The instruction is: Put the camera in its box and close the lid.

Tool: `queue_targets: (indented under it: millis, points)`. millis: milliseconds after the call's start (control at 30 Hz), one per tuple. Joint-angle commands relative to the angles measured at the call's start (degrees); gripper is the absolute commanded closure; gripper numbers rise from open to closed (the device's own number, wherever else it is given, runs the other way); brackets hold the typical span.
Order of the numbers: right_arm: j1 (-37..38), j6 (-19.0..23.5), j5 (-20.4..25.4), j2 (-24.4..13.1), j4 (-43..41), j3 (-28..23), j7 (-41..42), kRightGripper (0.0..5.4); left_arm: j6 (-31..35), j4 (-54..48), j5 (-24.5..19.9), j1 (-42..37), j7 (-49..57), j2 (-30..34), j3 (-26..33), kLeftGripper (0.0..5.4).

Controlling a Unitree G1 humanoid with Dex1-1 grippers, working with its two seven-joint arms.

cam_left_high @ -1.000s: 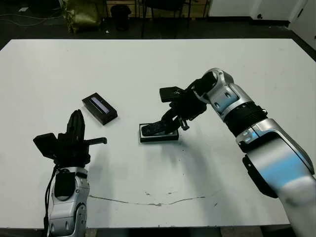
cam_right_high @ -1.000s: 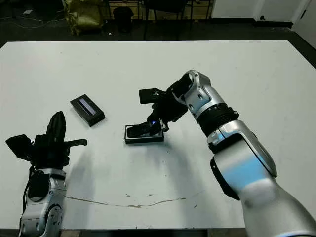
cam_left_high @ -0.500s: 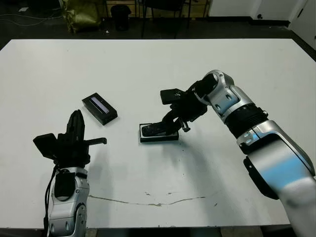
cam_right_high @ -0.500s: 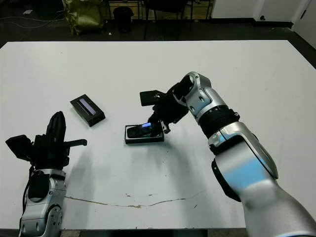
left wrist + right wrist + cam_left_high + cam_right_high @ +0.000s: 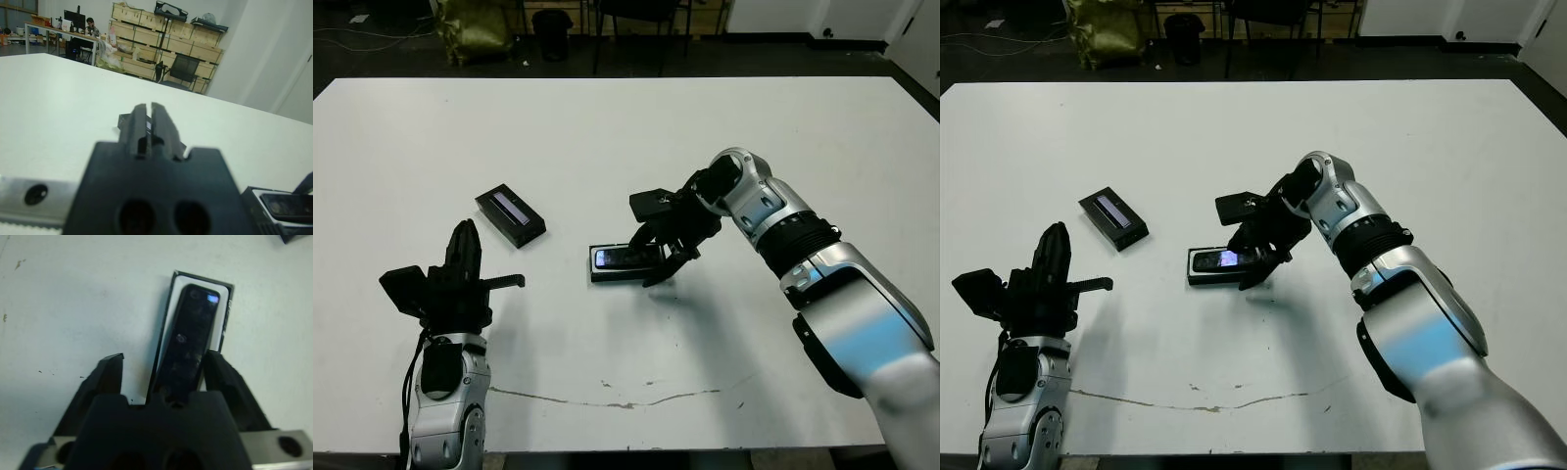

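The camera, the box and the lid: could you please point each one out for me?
camera (image 5: 188, 335), right wrist view, middle of its glossy black face.
box (image 5: 168, 318), right wrist view, white inside beside the camera.
lid (image 5: 511, 214), left eye view, middle of its top.

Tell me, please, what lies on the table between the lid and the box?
Nothing: only bare white table separates the lid from the box, seen in both eye views.

the near end of the slim glossy black camera (image 5: 188, 340) is hidden behind the right gripper's (image 5: 166, 377) black body.
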Motion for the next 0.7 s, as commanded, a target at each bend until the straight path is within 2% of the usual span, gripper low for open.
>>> queue_targets:
  millis: [33, 133, 267, 367, 500, 700]
  points:
    - [1.2, -2.4, -0.5, 0.4, 0.3, 0.4, -0.3, 1.41, 0.1, 0.8, 0.0, 0.9, 0.0, 0.2, 0.0, 5.4]
    - [1.1, -1.8, -0.5, 0.5, 0.5, 0.2, -0.2, 0.77, 0.9, 0.2, 0.0, 1.1, 0.3, 0.1, 0.0, 5.4]
    - [1.3, -3.1, -0.6, 0.2, -0.3, -0.1, -1.3, 0.01, 0.4, 0.8, 0.2, 0.9, 0.1, 0.3, 0.0, 5.4]
    - [0.7, -1.0, -0.4, 0.1, -0.1, -0.7, -1.6, 0.01, 0.2, 0.8, 0.2, 0.9, -0.1, 0.3, -0.1, 5.4]
    - [0.1, -3.8, -0.7, -1.6, -1.9, -1.5, -4.0, 0.01, 1.0, 0.4, -0.4, 1.0, -0.1, 0.2, 0.0, 5.4]
    - [-1.1, 5.5, 4.1, -4.5, -4.9, -8.0, -4.3, 0.01, 0.6, 0.7, -0.2, 0.9, -0.3, 0.4, -0.1, 5.4]
